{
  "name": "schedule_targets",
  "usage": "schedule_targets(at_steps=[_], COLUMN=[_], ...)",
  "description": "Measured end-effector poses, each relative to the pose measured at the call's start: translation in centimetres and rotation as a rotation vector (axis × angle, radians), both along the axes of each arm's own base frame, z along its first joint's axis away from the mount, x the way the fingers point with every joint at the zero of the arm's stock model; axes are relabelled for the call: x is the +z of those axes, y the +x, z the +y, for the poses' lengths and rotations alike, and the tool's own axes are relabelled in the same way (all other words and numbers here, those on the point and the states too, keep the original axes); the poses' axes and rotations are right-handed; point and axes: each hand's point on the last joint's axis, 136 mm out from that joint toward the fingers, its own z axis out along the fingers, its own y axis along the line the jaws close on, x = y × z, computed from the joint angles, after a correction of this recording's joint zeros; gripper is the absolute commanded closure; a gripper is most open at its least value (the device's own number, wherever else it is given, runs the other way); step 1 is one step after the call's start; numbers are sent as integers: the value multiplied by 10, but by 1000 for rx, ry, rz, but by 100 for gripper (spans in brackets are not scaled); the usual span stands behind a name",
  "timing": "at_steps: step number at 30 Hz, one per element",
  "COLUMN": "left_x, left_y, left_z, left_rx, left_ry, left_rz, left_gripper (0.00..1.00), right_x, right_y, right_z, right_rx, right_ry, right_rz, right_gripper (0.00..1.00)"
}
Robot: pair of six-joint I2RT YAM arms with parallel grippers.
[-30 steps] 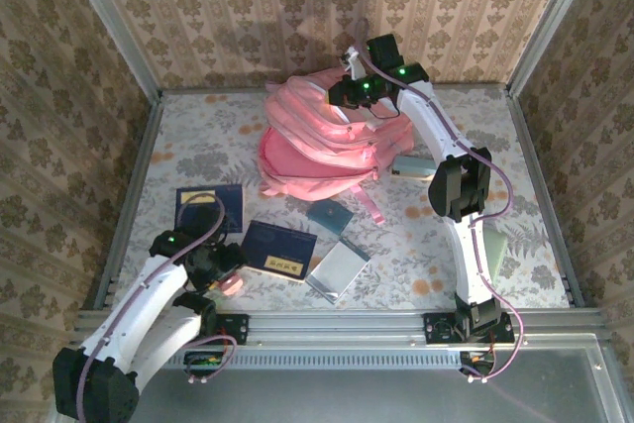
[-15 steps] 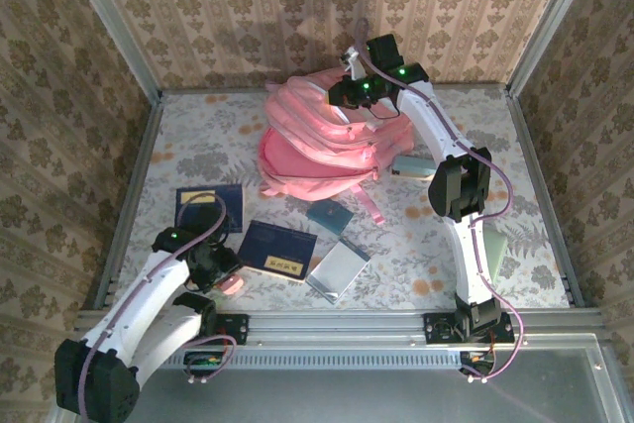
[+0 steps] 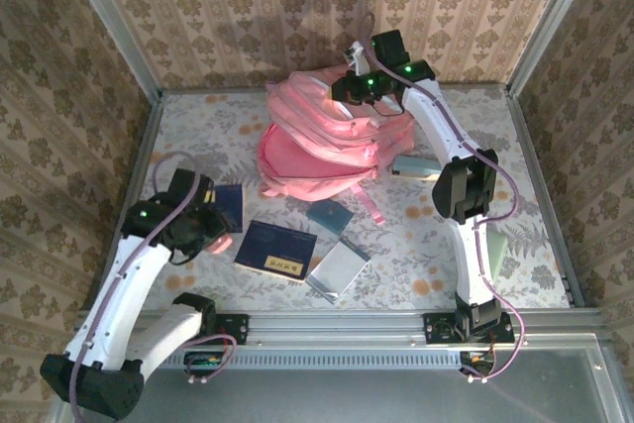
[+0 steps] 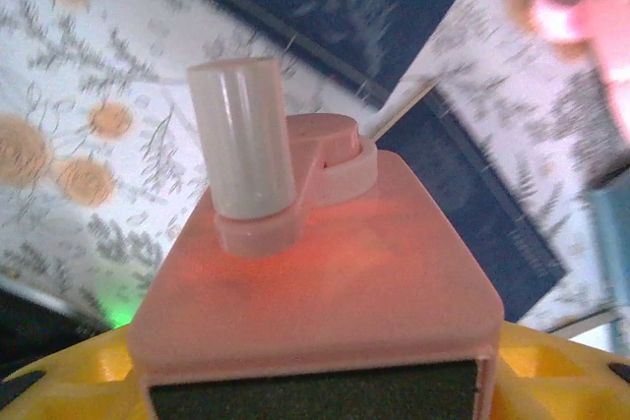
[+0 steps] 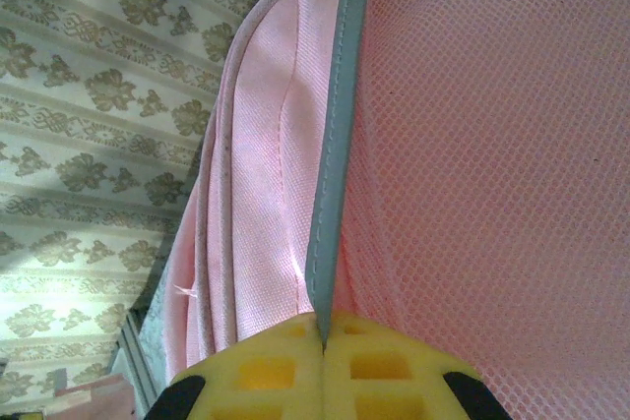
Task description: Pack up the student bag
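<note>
the right hand [image 5: 323,349] was clamped on the bag [image 3: 317,151] edge, holding it open, it seemed. the left hand [image 3: 212,235] gripped a pink block [image 4: 315,282]. next, i'd say, it needed carrying into the bag.

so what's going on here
The right gripper is pinched shut on the top edge of the student bag at the far side of the table. The left gripper holds a small pink item with a white cap above the dark blue books, which lie loose in front of the bag.
</note>
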Motion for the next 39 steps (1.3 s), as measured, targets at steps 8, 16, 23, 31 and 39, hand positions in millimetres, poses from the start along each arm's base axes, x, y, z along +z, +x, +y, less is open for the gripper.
schedule_targets(at_steps=[8, 16, 23, 31, 39], left_x=[10, 44, 15, 3, 26], left_y=[75, 154, 215, 257, 283], left_z=[-52, -103, -149, -168, -204], left_rx=[-101, -247, -282, -250, -302], left_ry=[-283, -502, -641, -739, -831], left_rz=[-166, -452, -482, -517, -596], left_gripper=[81, 89, 89, 90, 91], right_x=[23, 46, 67, 78, 76], right_y=[1, 7, 10, 7, 7], right_z=[-16, -13, -6, -1, 2], right_rx=[-42, -55, -51, -16, 7], right_ry=[141, 270, 380, 439, 480], right_rz=[52, 96, 128, 143, 163], right_gripper=[100, 100, 100, 100, 100])
